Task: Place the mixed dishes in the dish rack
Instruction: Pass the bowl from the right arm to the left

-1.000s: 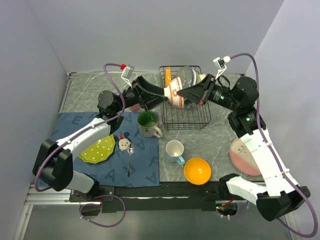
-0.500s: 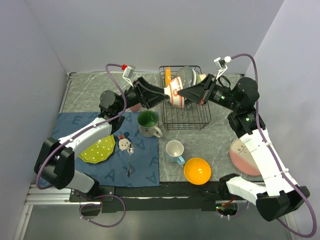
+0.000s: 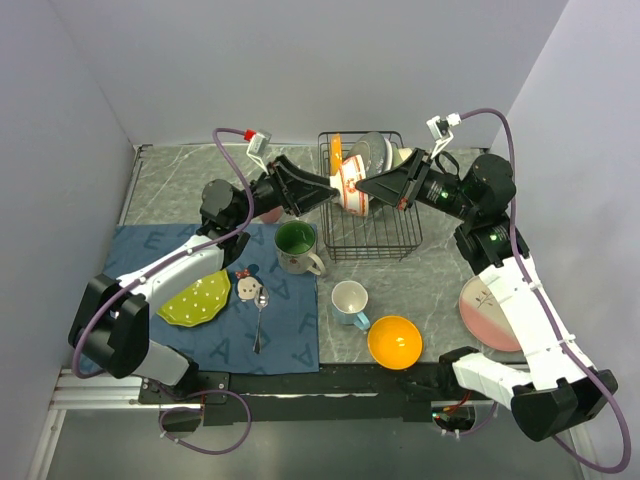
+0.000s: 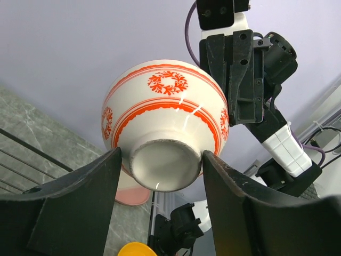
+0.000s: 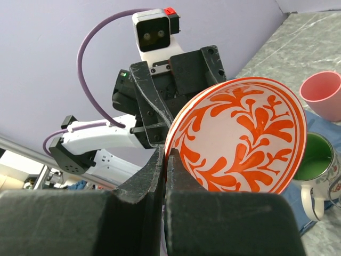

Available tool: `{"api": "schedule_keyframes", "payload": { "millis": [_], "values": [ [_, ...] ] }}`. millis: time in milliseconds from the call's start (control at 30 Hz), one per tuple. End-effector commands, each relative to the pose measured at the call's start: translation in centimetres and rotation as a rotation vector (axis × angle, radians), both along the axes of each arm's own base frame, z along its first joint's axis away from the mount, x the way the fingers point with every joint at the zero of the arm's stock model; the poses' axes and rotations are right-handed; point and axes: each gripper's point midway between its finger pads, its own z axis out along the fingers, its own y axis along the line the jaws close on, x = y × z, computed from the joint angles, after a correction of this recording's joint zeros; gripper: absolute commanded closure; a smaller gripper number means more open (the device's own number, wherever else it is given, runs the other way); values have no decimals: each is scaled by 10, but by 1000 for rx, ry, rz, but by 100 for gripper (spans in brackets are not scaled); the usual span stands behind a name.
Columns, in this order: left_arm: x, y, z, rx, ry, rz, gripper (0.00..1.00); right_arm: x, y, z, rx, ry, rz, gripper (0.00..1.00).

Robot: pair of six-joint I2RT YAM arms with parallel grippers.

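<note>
Pinching the red-patterned bowl (image 4: 165, 122) by its rim with the right gripper (image 5: 163, 157), straddling its foot with the part-open, not-yet-gripping left gripper (image 4: 162, 166), probably for a handover.

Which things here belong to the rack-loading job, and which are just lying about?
Job: patterned bowl, dish rack, green mug, white mug, orange bowl, pink plate, lime-green plate, pink cup.
Lying about: spoon, blue mat.

White bowl with orange-red pattern (image 3: 349, 186): sides covered by both arms overhead.
Pink cup (image 5: 322, 94): cropped by the right wrist view's right edge.
Green-lined mug (image 5: 318, 173): likewise cropped.
Left jaws' contact with bowl foot: indeterminate.
</note>
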Motion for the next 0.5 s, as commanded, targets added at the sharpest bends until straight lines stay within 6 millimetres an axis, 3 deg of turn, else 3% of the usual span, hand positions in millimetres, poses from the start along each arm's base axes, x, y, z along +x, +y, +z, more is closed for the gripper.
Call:
{"api": "schedule_keyframes", "payload": {
  "millis": [0,67,167,267,300,367,433,467],
  "values": [
    [-5,1,8,-15,-50,11,38,-13,2,16,-1,-75,55,100],
    [-6,-1,5,2,-52,-6,42,-11,3,9,-18,-46,64,100],
    [-6,-2,1,10,-47,-11,56,-9,5,1,-24,-24,76,100],
    [-5,-2,-5,16,-31,-10,77,-6,6,-7,-37,12,80,100],
    [-4,-3,-7,19,-25,-10,89,-5,7,-10,-43,21,83,100],
    [-3,-3,-11,25,-13,-7,99,-1,7,-14,-50,33,72,100],
    [1,-4,-16,37,3,2,99,2,7,-19,-59,45,64,97],
    [2,-4,-17,42,6,5,99,3,6,-20,-61,44,57,89]
  ]
}}
